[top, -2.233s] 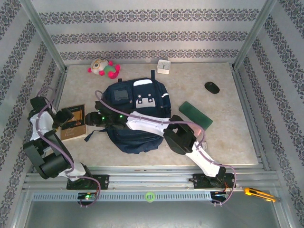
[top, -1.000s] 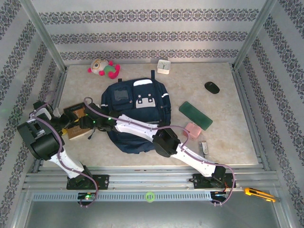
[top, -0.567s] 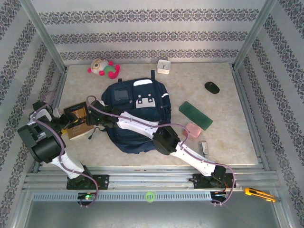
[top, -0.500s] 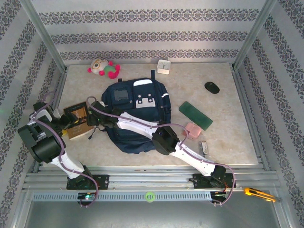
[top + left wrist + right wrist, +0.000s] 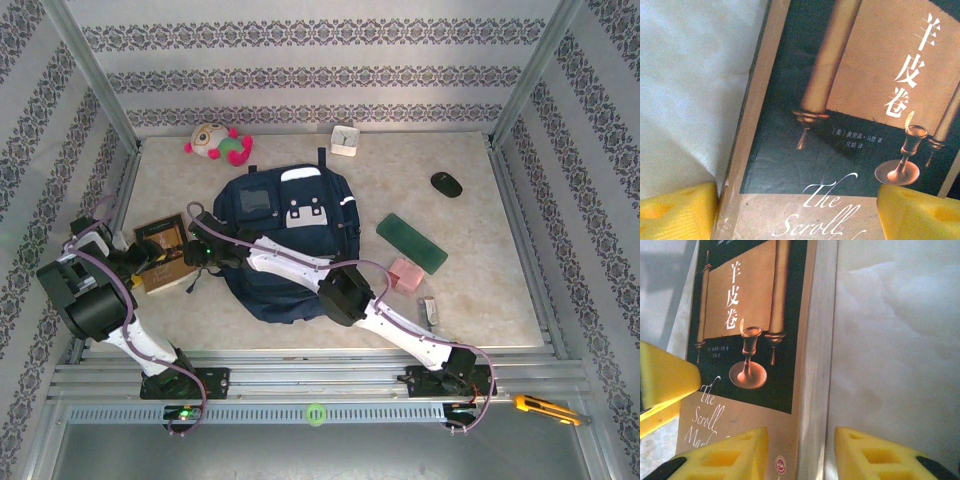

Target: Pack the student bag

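Student bag lies flat mid-frame on the bench. Both claws are over the book just left of it. The left claw is spread apart above the cover, and the right claw is spread apart too, straddling the page edge.

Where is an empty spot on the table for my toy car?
The biggest bare patch of table is on the right, past the black mouse and the green case. Another lies between the plush toy and the book. It is crowded at the book, where the left gripper and right gripper meet beside the student bag.
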Robot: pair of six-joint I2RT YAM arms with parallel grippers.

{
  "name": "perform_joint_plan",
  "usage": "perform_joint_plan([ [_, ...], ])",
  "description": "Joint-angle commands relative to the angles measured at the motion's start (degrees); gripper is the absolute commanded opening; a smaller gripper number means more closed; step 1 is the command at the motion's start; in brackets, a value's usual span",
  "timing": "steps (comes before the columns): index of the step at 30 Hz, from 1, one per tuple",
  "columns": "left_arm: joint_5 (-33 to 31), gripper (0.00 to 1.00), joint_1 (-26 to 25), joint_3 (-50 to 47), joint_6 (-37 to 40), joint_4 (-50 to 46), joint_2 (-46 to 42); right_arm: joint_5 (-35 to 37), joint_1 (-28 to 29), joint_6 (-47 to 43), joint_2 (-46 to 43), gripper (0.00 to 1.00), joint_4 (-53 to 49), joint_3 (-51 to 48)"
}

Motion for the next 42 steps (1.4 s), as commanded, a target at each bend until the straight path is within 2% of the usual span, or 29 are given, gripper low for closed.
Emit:
perform_joint_plan([
  [1, 12.93, 0.8, -0.79, -2.08, -2.62, 4.12, 0.38, -3.39, 0.33, 2.24, 3.16, 0.36, -2.0, 1.27],
  [8, 19.78, 0.78, -0.79, -4.15, -4.5, 5.98, -4.54, -5.15, -0.07, 3.56, 3.82, 0.28, -2.73, 1.42],
  [16, 26.18, 0.77, -0.96, -6.85, -8.94, 10.84, -9.87, -6.14, -0.05, 4.0, 3.83, 0.25, -2.88, 1.49],
  [20, 23.49, 0.77, -1.58, -7.09, -8.25, 10.56, -10.03, -6.35, -0.07, 4.18, 3.8, 0.24, -2.81, 1.46],
  [27, 23.53, 0.76, -3.45, -8.81, -8.15, 11.93, -5.5, -6.68, -0.13, 4.38, 3.8, 0.24, -2.64, 1.44],
  [33, 22.45, 0.72, -5.27, -8.17, -8.59, 11.78, -6.32, -6.68, -0.33, 4.51, 3.71, 0.24, -2.58, 1.4],
  [35, 21.76, 0.67, -5.36, -8.24, -8.53, 11.73, -6.76, -6.56, -0.37, 4.56, 3.54, 0.24, -2.57, 1.22],
  [36, 21.12, 0.61, -5.39, -8.14, -8.48, 11.29, -6.93, -6.55, -0.4, 4.52, 3.44, 0.24, -2.6, 1.16],
  [40, 15.27, 0.48, -5.36, -6.79, -7.02, 8.48, -8.36, -6.07, -0.38, 4.19, 2.72, 0.24, -2.82, 0.53],
  [42, 12.69, 0.33, -5.44, -6.59, -6.62, 7.86, -9.69, -5.26, -0.37, 3.68, 1.54, 0.27, -2.57, -0.53],
])
